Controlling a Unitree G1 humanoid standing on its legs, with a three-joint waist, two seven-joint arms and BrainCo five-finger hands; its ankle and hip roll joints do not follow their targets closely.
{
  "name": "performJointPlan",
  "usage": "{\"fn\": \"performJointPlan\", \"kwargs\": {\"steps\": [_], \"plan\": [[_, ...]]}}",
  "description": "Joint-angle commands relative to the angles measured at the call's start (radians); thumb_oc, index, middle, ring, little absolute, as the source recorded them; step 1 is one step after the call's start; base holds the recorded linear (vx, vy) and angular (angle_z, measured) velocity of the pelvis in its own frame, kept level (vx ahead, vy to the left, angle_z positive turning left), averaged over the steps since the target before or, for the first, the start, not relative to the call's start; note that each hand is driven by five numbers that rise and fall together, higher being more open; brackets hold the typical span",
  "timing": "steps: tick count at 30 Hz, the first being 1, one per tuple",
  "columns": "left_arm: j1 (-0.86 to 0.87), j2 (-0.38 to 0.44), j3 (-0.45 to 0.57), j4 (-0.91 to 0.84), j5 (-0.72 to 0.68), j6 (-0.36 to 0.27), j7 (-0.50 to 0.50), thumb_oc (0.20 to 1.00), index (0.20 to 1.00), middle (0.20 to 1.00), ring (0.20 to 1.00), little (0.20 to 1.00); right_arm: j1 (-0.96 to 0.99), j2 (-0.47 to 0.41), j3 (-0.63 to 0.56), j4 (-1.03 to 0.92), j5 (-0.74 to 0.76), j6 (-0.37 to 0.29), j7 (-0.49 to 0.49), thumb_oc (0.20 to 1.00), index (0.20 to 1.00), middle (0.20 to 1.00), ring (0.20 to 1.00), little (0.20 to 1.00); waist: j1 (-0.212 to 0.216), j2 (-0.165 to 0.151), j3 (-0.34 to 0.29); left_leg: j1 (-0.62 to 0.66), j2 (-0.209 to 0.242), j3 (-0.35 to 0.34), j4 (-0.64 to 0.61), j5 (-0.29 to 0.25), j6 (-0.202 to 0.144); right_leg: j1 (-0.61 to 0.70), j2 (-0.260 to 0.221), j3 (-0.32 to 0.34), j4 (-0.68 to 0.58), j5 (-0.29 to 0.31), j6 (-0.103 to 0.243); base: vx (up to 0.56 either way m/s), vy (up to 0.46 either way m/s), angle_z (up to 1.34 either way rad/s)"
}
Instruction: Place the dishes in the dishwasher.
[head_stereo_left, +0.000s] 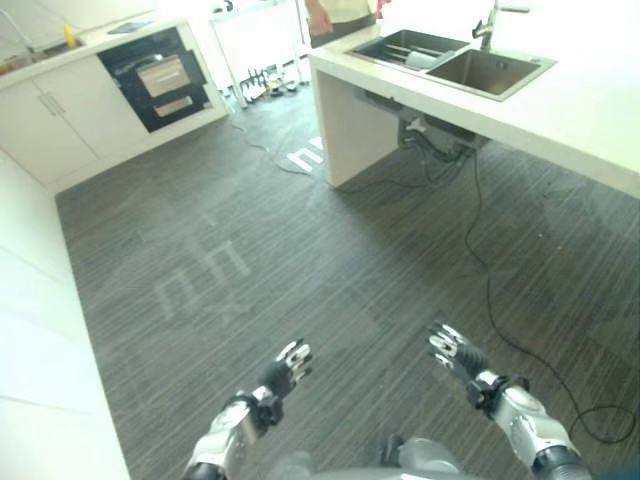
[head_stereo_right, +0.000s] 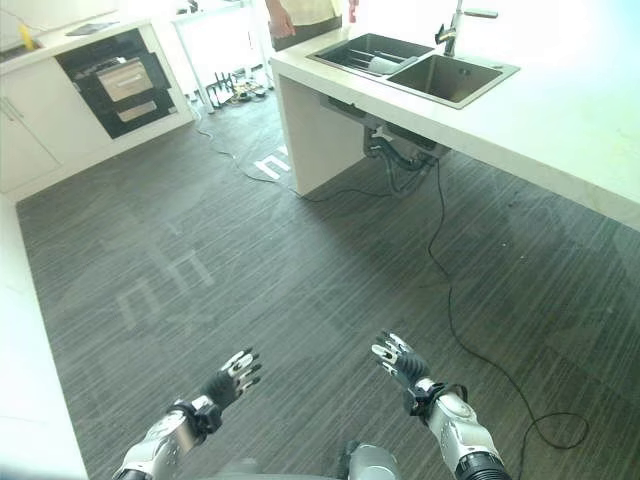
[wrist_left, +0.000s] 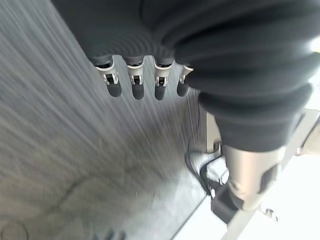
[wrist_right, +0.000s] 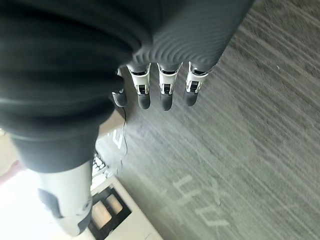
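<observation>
Both hands hang low over the dark striped floor (head_stereo_left: 300, 250), holding nothing. The left hand (head_stereo_left: 285, 368) has its fingers (wrist_left: 136, 85) straight and slightly spread; the right hand (head_stereo_left: 455, 352) likewise shows straight, loosely spread fingers (wrist_right: 167, 92). Neither touches any object. Ahead and to the right stands a white counter (head_stereo_left: 560, 110) with a double sink (head_stereo_left: 495, 72) and a tap (head_stereo_left: 490, 25). Dishes (head_stereo_left: 420, 57) lie in the sink's left basin, well apart from both hands; their exact kind cannot be told. A dark built-in appliance (head_stereo_left: 155, 78) sits in the white cabinets (head_stereo_left: 50, 120) at the far left, its door closed. A person (head_stereo_right: 300, 18) stands behind the counter's far end.
</observation>
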Motion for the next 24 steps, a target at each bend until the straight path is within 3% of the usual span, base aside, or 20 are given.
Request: {"fn": "performJointPlan", "kwargs": {"steps": [1, 2, 3, 4, 6, 7, 9, 10, 11, 12, 13, 14, 15, 16, 17, 18, 19, 20, 24], "plan": [[-0.017, 0.008, -0.035, -0.031, -0.048, -0.014, -0.063, 1.0, 1.0, 1.0, 1.0, 1.0, 0.023, -0.012, 0.014, -0.034, -0.001, -0.029, 0.034, 1.0, 1.0, 1.0, 1.0, 1.0, 0.012, 0.014, 0.031, 0.064, -0.013, 0.072, -0.329, -0.01, 0.018, 0.077, -0.023, 0.004, -0.117, 0.062, 0.099, 0.41, 0.208, -0.58], [-0.011, 0.011, -0.041, -0.054, -0.052, -0.003, -0.044, 1.0, 1.0, 1.0, 1.0, 1.0, 0.019, -0.005, 0.015, -0.038, -0.007, -0.018, 0.026, 1.0, 1.0, 1.0, 1.0, 1.0, 0.016, 0.023, 0.037, 0.088, -0.009, 0.113, -0.592, 0.011, 0.017, 0.104, -0.016, 0.018, -0.122, 0.049, 0.121, 0.53, 0.316, -0.85], [-0.003, 0.017, -0.044, -0.068, -0.053, 0.005, -0.031, 1.0, 1.0, 1.0, 1.0, 1.0, 0.022, 0.0, 0.023, -0.043, -0.003, -0.014, 0.013, 1.0, 1.0, 1.0, 1.0, 1.0, 0.032, 0.037, 0.038, 0.087, -0.028, 0.093, -0.788, 0.077, 0.017, 0.11, -0.007, 0.034, -0.123, 0.06, 0.134, 0.62, 0.41, -0.65], [0.009, 0.021, -0.038, -0.077, -0.051, 0.012, -0.035, 1.0, 1.0, 1.0, 1.0, 1.0, 0.026, 0.004, 0.033, -0.043, 0.006, -0.019, 0.004, 1.0, 1.0, 1.0, 1.0, 1.0, 0.053, 0.047, 0.039, 0.082, -0.017, 0.042, -0.913, 0.138, -0.003, 0.132, 0.004, 0.059, -0.126, 0.049, 0.144, 0.57, 0.341, -0.73], [0.037, 0.023, -0.021, -0.081, -0.038, 0.002, -0.061, 1.0, 1.0, 1.0, 1.0, 1.0, 0.033, 0.009, 0.042, -0.034, 0.013, -0.037, 0.007, 1.0, 1.0, 1.0, 1.0, 1.0, 0.08, 0.054, 0.037, 0.051, 0.029, 0.009, -0.984, 0.217, -0.026, 0.168, 0.01, 0.083, -0.135, 0.031, 0.147, 0.66, 0.451, -1.0], [0.043, 0.025, -0.008, -0.072, -0.033, -0.014, -0.085, 1.0, 1.0, 1.0, 1.0, 1.0, 0.039, 0.015, 0.039, -0.031, 0.017, -0.049, -0.011, 1.0, 1.0, 1.0, 1.0, 1.0, 0.087, 0.045, 0.015, 0.05, 0.031, 0.067, -0.98, 0.188, -0.009, 0.213, -0.02, 0.06, -0.134, -0.009, 0.172, 0.77, 0.714, -0.95], [0.012, 0.044, -0.025, -0.057, 0.0, 0.002, -0.078, 1.0, 1.0, 1.0, 1.0, 1.0, 0.04, 0.035, 0.025, -0.002, 0.044, -0.056, -0.03, 1.0, 1.0, 1.0, 1.0, 1.0, 0.102, 0.03, -0.001, 0.051, -0.034, 0.065, -0.936, 0.128, 0.04, 0.26, -0.059, 0.046, -0.048, -0.069, 0.184, 0.73, 0.714, -0.27], [-0.009, 0.056, -0.038, -0.053, 0.007, 0.017, -0.083, 1.0, 1.0, 1.0, 1.0, 1.0, 0.05, 0.048, 0.021, -0.011, 0.045, -0.058, -0.021, 1.0, 1.0, 1.0, 1.0, 1.0, 0.098, 0.005, -0.011, 0.093, -0.1, 0.063, -0.968, 0.097, 0.079, 0.254, -0.105, 0.041, 0.085, -0.009, 0.225, 0.48, 0.601, 0.52], [-0.022, 0.065, -0.048, -0.055, 0.011, 0.025, -0.084, 1.0, 1.0, 1.0, 1.0, 1.0, 0.06, 0.062, 0.023, -0.033, 0.033, -0.063, -0.029, 1.0, 1.0, 1.0, 1.0, 1.0, 0.093, 0.015, -0.016, 0.114, -0.121, 0.07, -0.988, 0.099, 0.117, 0.204, -0.113, 0.041, 0.227, 0.089, 0.258, 0.43, 0.548, 1.13], [-0.027, 0.07, -0.055, -0.056, 0.017, 0.029, -0.084, 1.0, 1.0, 1.0, 1.0, 1.0, 0.067, 0.068, 0.023, -0.046, 0.031, -0.066, -0.041, 1.0, 1.0, 1.0, 1.0, 1.0, 0.086, 0.002, -0.015, 0.14, -0.159, 0.061, -0.998, 0.074, 0.132, 0.182, -0.139, 0.047, 0.315, 0.111, 0.288, 0.32, 0.564, 1.23], [-0.034, 0.081, -0.063, -0.059, 0.037, 0.037, -0.068, 1.0, 1.0, 1.0, 1.0, 1.0, 0.071, 0.077, 0.023, -0.064, 0.037, -0.049, -0.06, 1.0, 1.0, 1.0, 1.0, 1.0, 0.078, 0.009, -0.012, 0.182, -0.181, 0.085, -1.009, 0.038, 0.169, 0.084, -0.174, 0.041, 0.513, 0.204, 0.316, 0.33, 0.478, 0.97], [-0.035, 0.087, -0.067, -0.059, 0.041, 0.024, -0.053, 1.0, 1.0, 1.0, 1.0, 1.0, 0.066, 0.078, 0.03, -0.06, 0.033, -0.048, -0.055, 1.0, 1.0, 1.0, 1.0, 1.0, 0.072, 0.014, -0.006, 0.208, -0.182, 0.105, -1.017, 0.022, 0.176, 0.03, -0.176, 0.026, 0.538, 0.191, 0.307, 0.27, 0.371, 0.46], [-0.038, 0.089, -0.068, -0.065, 0.021, 0.023, -0.048, 1.0, 1.0, 1.0, 1.0, 1.0, 0.064, 0.078, 0.038, -0.066, 0.027, -0.047, -0.051, 1.0, 1.0, 1.0, 1.0, 1.0, 0.056, 0.016, 0.006, 0.23, -0.183, 0.099, -1.018, 0.011, 0.175, -0.021, -0.139, 0.02, 0.492, 0.158, 0.297, 0.13, 0.104, 0.24], [-0.041, 0.092, -0.064, -0.074, 0.003, 0.03, -0.048, 1.0, 1.0, 1.0, 1.0, 1.0, 0.063, 0.075, 0.04, -0.073, 0.024, -0.045, -0.053, 1.0, 1.0, 1.0, 1.0, 1.0, 0.046, 0.03, 0.015, 0.234, -0.164, 0.098, -1.014, 0.022, 0.173, -0.056, -0.098, 0.004, 0.438, 0.162, 0.27, 0.12, -0.024, 0.25], [-0.043, 0.093, -0.058, -0.082, -0.002, 0.043, -0.048, 1.0, 1.0, 1.0, 1.0, 1.0, 0.066, 0.072, 0.035, -0.077, 0.025, -0.044, -0.055, 1.0, 1.0, 1.0, 1.0, 1.0, 0.033, 0.031, 0.024, 0.255, -0.166, 0.073, -1.022, 0.018, 0.166, -0.085, -0.074, 0.008, 0.368, 0.165, 0.266, 0.22, -0.111, 0.79], [-0.05, 0.098, -0.045, -0.092, 0.008, 0.063, -0.045, 1.0, 1.0, 1.0, 1.0, 1.0, 0.068, 0.061, 0.024, -0.08, 0.036, -0.04, -0.045, 1.0, 1.0, 1.0, 1.0, 1.0, 0.012, 0.023, 0.041, 0.297, -0.172, 0.032, -1.04, 0.007, 0.151, -0.129, -0.061, 0.008, 0.197, 0.207, 0.269, 0.35, -0.115, 1.34], [-0.054, 0.098, -0.042, -0.093, 0.013, 0.07, -0.034, 1.0, 1.0, 1.0, 1.0, 1.0, 0.071, 0.057, 0.023, -0.08, 0.027, -0.043, -0.029, 1.0, 1.0, 1.0, 1.0, 1.0, -0.005, 0.014, 0.047, 0.329, -0.181, 0.023, -1.047, -0.018, 0.146, -0.176, -0.07, -0.001, 0.106, 0.278, 0.283, 0.38, -0.081, 1.8], [-0.054, 0.093, -0.041, -0.089, 0.013, 0.063, -0.03, 1.0, 1.0, 1.0, 1.0, 1.0, 0.073, 0.056, 0.024, -0.084, 0.019, -0.044, -0.027, 1.0, 1.0, 1.0, 1.0, 1.0, -0.008, 0.015, 0.052, 0.349, -0.182, 0.031, -1.05, -0.035, 0.143, -0.183, -0.091, -0.026, 0.095, 0.269, 0.278, 0.32, -0.037, 1.76], [-0.02, 0.07, -0.06, -0.105, 0.035, 0.049, -0.055, 1.0, 1.0, 1.0, 1.0, 1.0, 0.059, 0.048, 0.018, -0.048, 0.033, -0.063, -0.046, 1.0, 1.0, 1.0, 1.0, 1.0, -0.001, 0.018, 0.026, 0.364, -0.189, 0.023, -1.032, -0.039, 0.121, -0.056, -0.041, -0.019, -0.085, 0.203, 0.231, 0.27, -0.087, 0.25]]}}
